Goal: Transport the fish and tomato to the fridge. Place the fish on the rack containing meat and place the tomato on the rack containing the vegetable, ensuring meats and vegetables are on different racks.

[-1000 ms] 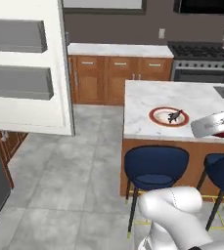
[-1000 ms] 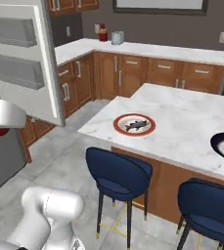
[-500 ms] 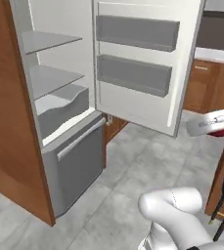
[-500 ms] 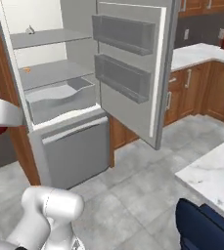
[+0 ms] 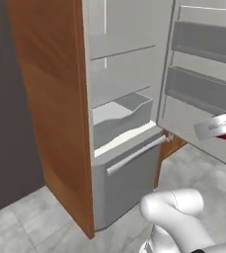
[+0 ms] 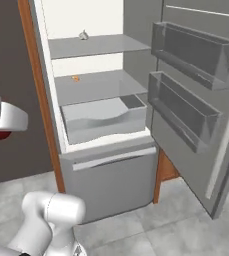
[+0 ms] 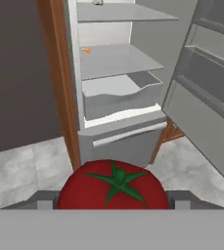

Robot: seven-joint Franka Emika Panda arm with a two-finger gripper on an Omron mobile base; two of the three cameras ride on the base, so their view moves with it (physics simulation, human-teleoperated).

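- Step in hand: carrying the round glossy red tomato (image 7: pixel 111 188), held between the jaws, towards the tall open fridge with its brown wood side panel (image 6: pixel 101 100).
- Next, likely: raise it to the top pale grey shelf (image 6: pixel 98 46), beside the small whitish bulb (image 6: pixel 84 35).

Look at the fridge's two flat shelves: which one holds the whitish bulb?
The top shelf holds the whitish bulb, near its back. The middle shelf below carries a tiny orange shrimp instead.

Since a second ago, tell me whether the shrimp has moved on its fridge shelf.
Cannot tell: the base turned, so the views changed. The shrimp lies at the middle shelf's left rear, as half a second ago.
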